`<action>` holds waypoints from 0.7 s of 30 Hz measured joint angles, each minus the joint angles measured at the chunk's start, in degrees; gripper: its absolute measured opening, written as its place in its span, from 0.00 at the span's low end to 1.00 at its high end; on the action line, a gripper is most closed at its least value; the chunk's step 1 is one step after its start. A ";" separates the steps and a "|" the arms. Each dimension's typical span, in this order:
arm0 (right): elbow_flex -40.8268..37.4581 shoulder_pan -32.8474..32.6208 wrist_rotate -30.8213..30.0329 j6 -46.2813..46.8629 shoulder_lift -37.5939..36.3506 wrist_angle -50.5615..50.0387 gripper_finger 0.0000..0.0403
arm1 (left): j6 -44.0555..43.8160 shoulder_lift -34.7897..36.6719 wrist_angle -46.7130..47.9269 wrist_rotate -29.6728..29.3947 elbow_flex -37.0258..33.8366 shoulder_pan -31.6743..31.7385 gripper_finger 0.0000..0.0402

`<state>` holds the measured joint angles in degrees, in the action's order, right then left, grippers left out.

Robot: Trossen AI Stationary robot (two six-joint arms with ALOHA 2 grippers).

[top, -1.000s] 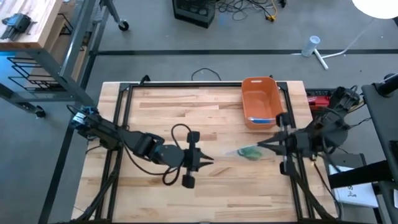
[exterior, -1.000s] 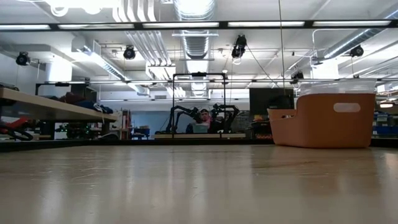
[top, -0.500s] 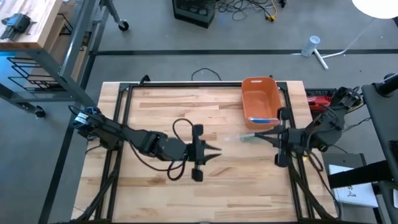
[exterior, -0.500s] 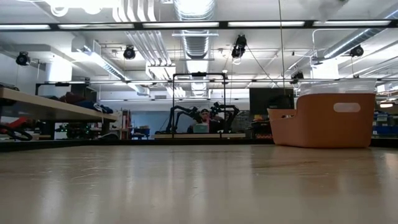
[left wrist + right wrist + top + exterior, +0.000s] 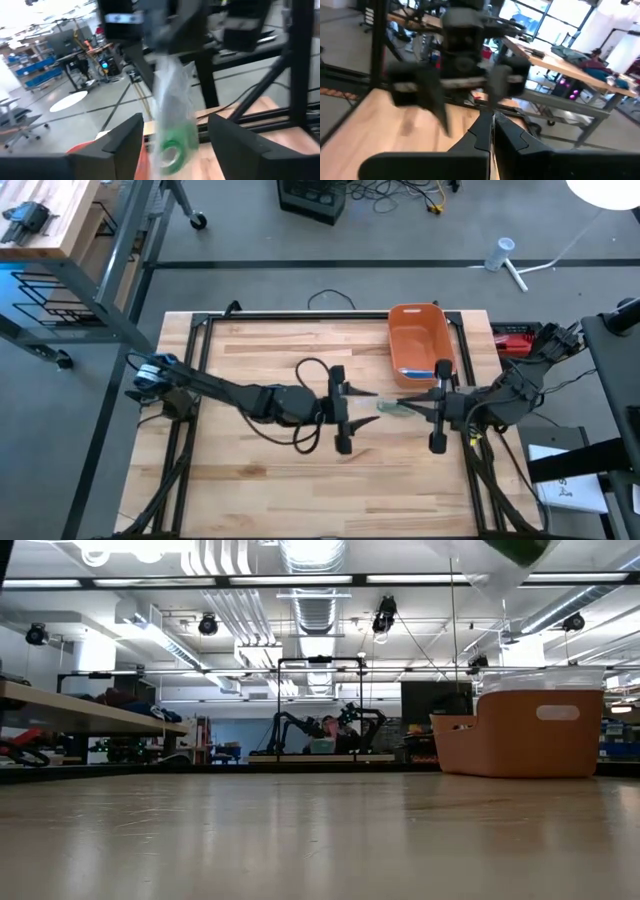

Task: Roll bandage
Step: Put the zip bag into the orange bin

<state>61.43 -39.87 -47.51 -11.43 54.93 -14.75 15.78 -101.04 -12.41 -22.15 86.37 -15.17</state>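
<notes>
seen from above, a light wooden table [image 5: 300, 470] fills the middle of the view, framed by black rails. two dark robot arms reach toward each other over the table's centre.

the right end effector [image 5: 400, 402] points toward the left arm, its fingers clenched on the edge of a clear plastic bag [image 5: 390, 408]. the bag hangs between the two arms, above the table. inside the bag sits a green bandage roll [image 5: 388, 409]. in the left wrist view the bag [image 5: 172, 110] dangles upright in front of the camera, with the green roll [image 5: 170, 152] resting at its lower end.

the left end effector [image 5: 368, 405] is just beside the bag, coming from the opposite side. its fingers [image 5: 122, 137] stand apart, one on each side of the bag, released and not touching it as far as the view shows.

an orange bin [image 5: 420, 340] stands on the table near the far edge, on the right arm's side, close behind the bag. a pale blue strip lies against its near inner wall; what else it holds cannot be told from above. in the low view the same bin [image 5: 520, 735] rises at the right, with a clear rim showing above its orange wall, and the bottom corner of the bag [image 5: 500, 565] hangs in at the top of the picture.

in the right wrist view the clenched fingers [image 5: 487, 132] meet in a narrow point, and the left arm's blurred end effector [image 5: 470, 75] faces them.
</notes>
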 joint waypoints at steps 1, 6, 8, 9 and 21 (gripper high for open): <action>0.00 -0.03 0.06 0.64 0.10 -0.03 0.00 | -0.02 -0.26 -0.15 0.00 0.00 0.50 0.54; 0.00 -0.12 5.33 4.56 0.42 -0.14 0.00 | -0.13 -1.22 -0.08 0.30 0.02 2.41 0.56; 0.00 -0.16 5.94 5.94 0.42 -0.01 0.00 | 0.17 -1.22 -0.20 1.05 0.00 2.74 0.54; 0.00 -0.21 5.96 6.34 0.40 0.05 0.00 | 0.63 -1.19 -0.23 2.17 0.00 2.92 0.53; 0.00 -0.23 5.94 8.57 0.40 0.32 0.00 | 5.19 -1.19 4.42 12.20 -0.74 4.95 0.04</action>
<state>61.43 -40.10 -41.56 -2.87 55.33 -14.44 20.97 -102.24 -8.00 -9.95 85.62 -10.22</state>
